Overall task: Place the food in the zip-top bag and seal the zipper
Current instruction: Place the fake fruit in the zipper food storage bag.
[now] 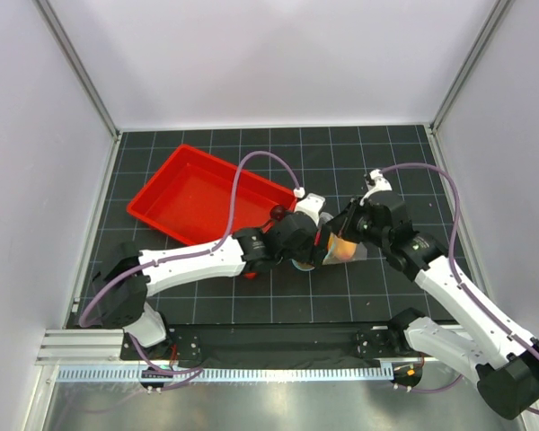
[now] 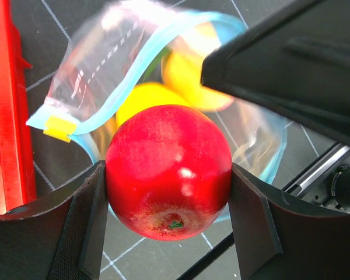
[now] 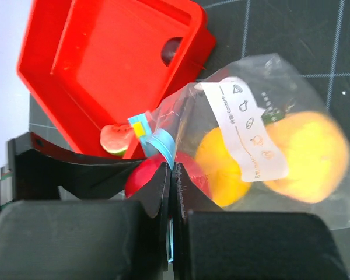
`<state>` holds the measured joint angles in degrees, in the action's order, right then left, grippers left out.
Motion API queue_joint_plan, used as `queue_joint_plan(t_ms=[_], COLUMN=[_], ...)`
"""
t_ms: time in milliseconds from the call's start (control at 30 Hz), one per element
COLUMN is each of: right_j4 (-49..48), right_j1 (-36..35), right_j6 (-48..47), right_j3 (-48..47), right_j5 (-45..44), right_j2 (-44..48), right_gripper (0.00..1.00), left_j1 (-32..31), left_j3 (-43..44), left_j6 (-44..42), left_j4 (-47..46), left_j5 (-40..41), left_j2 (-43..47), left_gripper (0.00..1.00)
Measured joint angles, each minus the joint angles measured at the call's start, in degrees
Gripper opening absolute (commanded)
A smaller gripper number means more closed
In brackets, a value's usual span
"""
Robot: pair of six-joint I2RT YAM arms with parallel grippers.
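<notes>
My left gripper (image 2: pixel 169 201) is shut on the red apple (image 2: pixel 168 166) and holds it just in front of the open mouth of the zip-top bag (image 2: pixel 93 61). The teal-blue zipper (image 2: pixel 131 79) curves round that mouth. A yellow lemon (image 2: pixel 143 96) and an orange ball (image 3: pixel 303 157) lie inside the bag (image 3: pixel 262 99). My right gripper (image 3: pixel 174 172) is shut on the bag's zipper edge (image 3: pixel 166 146). The watermelon wedge (image 3: pixel 116 139) lies in the tray's corner. The tiny dark fruit (image 3: pixel 172 51) sits in the tray. Both grippers meet at mid-table (image 1: pixel 328 241).
The red plastic tray (image 1: pixel 184 193) lies on the black gridded mat left of the grippers, with the dark fruit (image 1: pixel 277 214) at its near right corner. White walls enclose the mat on three sides. A metal rail runs along the near edge.
</notes>
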<state>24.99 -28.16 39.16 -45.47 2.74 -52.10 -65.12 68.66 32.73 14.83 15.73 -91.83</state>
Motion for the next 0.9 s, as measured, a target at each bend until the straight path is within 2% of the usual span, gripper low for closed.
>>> queue_joint_plan(t_ms=[167,533,633,767,900], right_j4=[-0.52,-2.67,-4.55,-10.03,-9.11], right_j1=[0.00,-2.14,-1.99,-0.98,-0.68], right_j6=[1.49,7.65,10.60,15.02,16.09], right_j3=[-0.63,-0.68,0.35,6.49,8.55], right_j5=[2.36,8.04,9.55,12.94,12.79], right_j2=[-0.07,-1.40,-1.40,-1.62,-2.01], right_gripper=[0.01,0.01,0.01,0.01,0.01], left_j1=[0.00,0.00,0.00,0.00,0.00], left_j3=[-2.19,-3.34,-3.34,-3.34,-3.78], left_j6=[0.04,0.13,0.26,0.26,0.00], left_j4=[-0.92,2.12,3.39,4.55,4.28], left_j5=[1.31,2.73,2.05,1.01,0.26], left_j2=[3.21,19.06,19.52,17.90,14.97], left_gripper=[0.26,0.26,0.26,0.26,0.25])
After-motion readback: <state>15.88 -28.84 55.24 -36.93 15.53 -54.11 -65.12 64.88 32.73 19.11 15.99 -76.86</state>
